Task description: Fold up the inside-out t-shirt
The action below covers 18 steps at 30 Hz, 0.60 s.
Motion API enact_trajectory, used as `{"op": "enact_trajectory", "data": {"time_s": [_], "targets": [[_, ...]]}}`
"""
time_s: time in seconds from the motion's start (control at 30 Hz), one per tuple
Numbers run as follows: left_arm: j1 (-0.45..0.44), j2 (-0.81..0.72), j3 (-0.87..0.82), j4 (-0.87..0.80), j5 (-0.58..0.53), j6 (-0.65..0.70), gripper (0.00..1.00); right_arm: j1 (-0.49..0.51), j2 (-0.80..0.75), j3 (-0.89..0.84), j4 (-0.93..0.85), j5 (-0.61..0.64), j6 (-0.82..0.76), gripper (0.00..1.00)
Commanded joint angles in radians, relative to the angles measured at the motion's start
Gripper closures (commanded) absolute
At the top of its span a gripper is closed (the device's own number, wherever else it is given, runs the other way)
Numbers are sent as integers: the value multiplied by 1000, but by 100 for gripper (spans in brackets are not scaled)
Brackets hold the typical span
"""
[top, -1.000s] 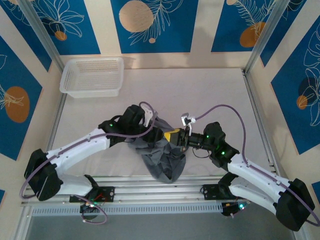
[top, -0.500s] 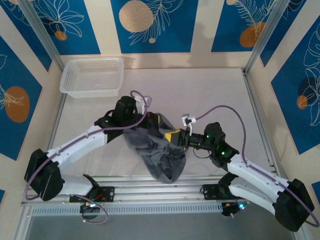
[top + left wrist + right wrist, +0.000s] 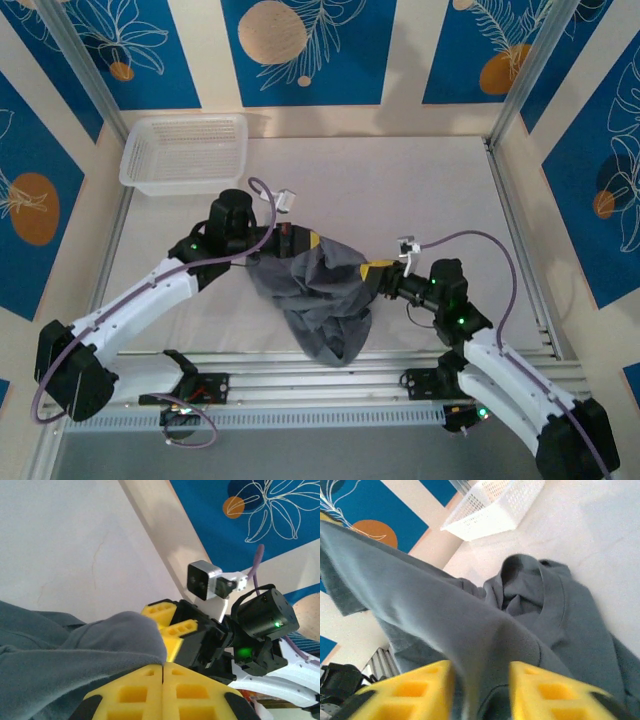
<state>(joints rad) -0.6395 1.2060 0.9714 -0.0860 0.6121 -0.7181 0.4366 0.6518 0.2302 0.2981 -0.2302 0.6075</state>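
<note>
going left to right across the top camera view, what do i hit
white plastic mesh basket → left claw → right claw; the dark slate-grey fabric t-shirt spreads across both claws, so it has no single place in the order

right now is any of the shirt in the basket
No, the top view shows the basket with its mesh floor bare and the shirt bunched well apart from it.

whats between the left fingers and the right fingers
The inside-out t-shirt: its bunched grey fabric spans the stretch from the left fingers to the right fingers, as the top external view shows.
</note>
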Motion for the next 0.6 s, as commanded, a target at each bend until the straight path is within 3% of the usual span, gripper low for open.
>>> {"op": "enact_trajectory", "data": {"time_s": [0.0,0.13,0.3,0.37,0.43,0.57], "targets": [[7,25,23,46,49,-29,100,64,-99,54,-65,113,-152,61],[6,32,26,47,49,-30,100,281,-158,77,8,331,-417,64],[6,27,21,49,21,-50,100,536,7,204,66,524,-595,65],[6,33,23,49,9,-57,100,584,116,279,55,594,-504,65],[6,39,26,50,5,-67,100,579,199,368,-54,663,-298,65],[6,37,28,49,-9,-76,100,539,297,471,-226,655,-33,66]]}}
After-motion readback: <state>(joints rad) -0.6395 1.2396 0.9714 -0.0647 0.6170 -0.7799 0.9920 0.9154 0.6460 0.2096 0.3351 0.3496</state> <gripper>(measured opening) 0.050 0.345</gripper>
